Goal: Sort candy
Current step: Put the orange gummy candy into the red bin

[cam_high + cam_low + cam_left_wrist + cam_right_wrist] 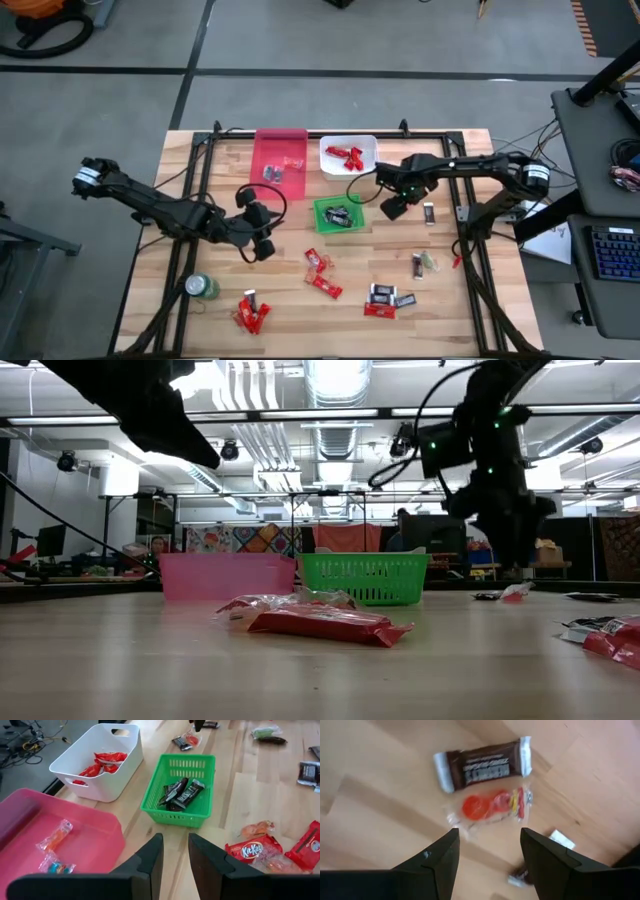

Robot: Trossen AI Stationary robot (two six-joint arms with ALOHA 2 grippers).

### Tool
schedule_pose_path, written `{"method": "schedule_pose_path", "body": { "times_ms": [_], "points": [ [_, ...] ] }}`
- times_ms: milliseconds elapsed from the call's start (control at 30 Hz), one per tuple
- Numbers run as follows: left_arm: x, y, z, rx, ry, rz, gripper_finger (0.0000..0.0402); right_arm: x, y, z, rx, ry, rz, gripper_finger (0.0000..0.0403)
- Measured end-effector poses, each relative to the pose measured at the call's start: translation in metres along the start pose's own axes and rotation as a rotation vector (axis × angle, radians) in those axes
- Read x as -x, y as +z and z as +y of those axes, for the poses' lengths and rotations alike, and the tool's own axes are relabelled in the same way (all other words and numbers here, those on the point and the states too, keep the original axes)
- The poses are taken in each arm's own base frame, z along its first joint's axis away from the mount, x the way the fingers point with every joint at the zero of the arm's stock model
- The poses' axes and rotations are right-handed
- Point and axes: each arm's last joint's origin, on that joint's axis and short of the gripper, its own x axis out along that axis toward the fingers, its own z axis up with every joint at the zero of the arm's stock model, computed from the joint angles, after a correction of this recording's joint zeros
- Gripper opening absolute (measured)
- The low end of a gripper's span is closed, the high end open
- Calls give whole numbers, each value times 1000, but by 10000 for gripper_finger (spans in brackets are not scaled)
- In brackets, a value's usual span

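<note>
Brown-wrapped candy [482, 764] and a clear-wrapped orange sweet [492, 806] are lying on the bench just ahead of the right jaws [489, 851], spread and empty. The left jaws [175, 853] are hovering narrowly parted, pinching nothing.

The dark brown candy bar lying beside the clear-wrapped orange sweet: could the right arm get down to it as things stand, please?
Probably yes. The right gripper hovers over the dark brown candy bar with its fingers open and empty. Only the clear-wrapped orange sweet lies beside it on the bare table, so a grab might catch both.
</note>
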Motion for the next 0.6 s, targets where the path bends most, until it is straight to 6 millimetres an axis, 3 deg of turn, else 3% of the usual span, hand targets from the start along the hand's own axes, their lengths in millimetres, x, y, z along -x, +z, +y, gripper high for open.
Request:
{"method": "schedule_pose_path", "body": {
  "times_ms": [333,600],
  "points": [
    [0,-3,1,-28,11,28,75,-29,-4,-6,-103,23,-45,186],
    [0,-3,1,-26,12,28,75,-34,-5,-7,-96,4,-69,87]
  ]
}}
